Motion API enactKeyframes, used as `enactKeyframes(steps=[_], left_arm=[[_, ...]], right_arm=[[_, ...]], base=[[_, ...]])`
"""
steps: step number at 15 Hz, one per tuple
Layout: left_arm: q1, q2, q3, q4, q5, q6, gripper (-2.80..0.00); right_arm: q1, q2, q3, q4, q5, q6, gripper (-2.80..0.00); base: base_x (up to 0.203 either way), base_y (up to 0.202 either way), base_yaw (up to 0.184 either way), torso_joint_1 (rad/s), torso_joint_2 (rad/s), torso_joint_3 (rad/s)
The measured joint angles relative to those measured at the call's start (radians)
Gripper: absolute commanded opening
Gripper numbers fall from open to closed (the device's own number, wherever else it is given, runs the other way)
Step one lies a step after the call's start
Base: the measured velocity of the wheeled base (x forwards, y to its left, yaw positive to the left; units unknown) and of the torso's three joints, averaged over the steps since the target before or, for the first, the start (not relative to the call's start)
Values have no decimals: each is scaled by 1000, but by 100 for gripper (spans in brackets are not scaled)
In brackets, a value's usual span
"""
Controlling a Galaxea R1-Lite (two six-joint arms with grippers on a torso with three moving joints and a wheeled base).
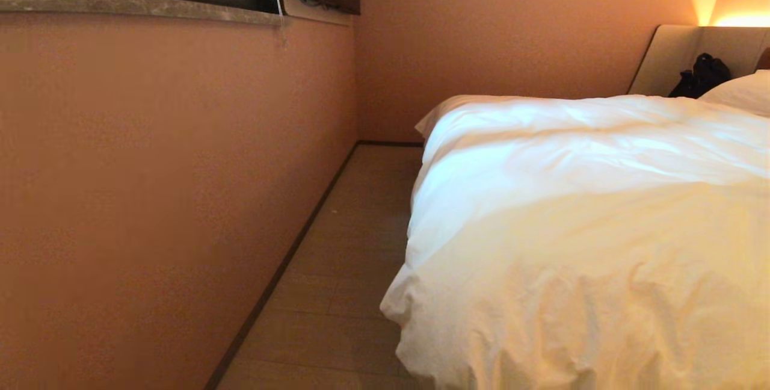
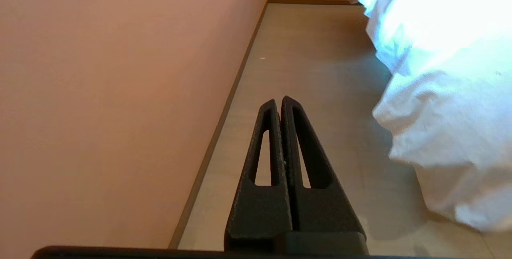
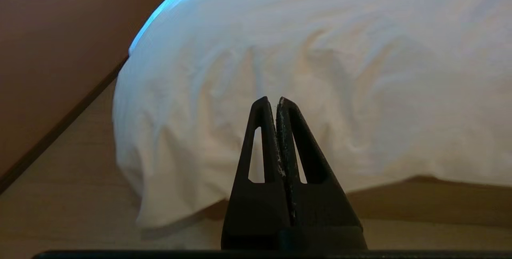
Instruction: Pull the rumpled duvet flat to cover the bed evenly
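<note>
Peach walls [image 1: 180, 167] edge duvet [image 1: 589, 227]; only wrist views show left gripper [image 2: 279, 100], right gripper [image 3: 272, 99] closed, empty.

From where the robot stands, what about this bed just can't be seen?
- Bed's mattress and sheet: covered by the duvet in every view.
- Duvet's right side: cut off by the head view's edge.
- Pillow: mostly cut off there too.
- Dark thing by the headboard: too small to identify.

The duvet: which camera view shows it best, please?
The head view shows it best: there the duvet lies wrinkled across the bed's top and hangs over the near corner. The left wrist view catches only its edge beside the floor. The right wrist view shows only its hanging end, close up.
</note>
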Motion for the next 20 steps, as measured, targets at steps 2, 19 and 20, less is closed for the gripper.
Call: enactKeyframes(steps=[2,19,20], left_arm=[[0,0,0,0,0,0,-280],[0,0,0,0,0,1,-280],[0,0,0,0,0,0,-280]], right_arm=[[0,0,0,0,1,0,-280],[0,0,0,0,0,0,-280],[0,0,0,0,0,0,-280]], base=[[-190,0,1,2,3,6],[-107,0,1,0,2,2],[0,0,0,0,0,0]])
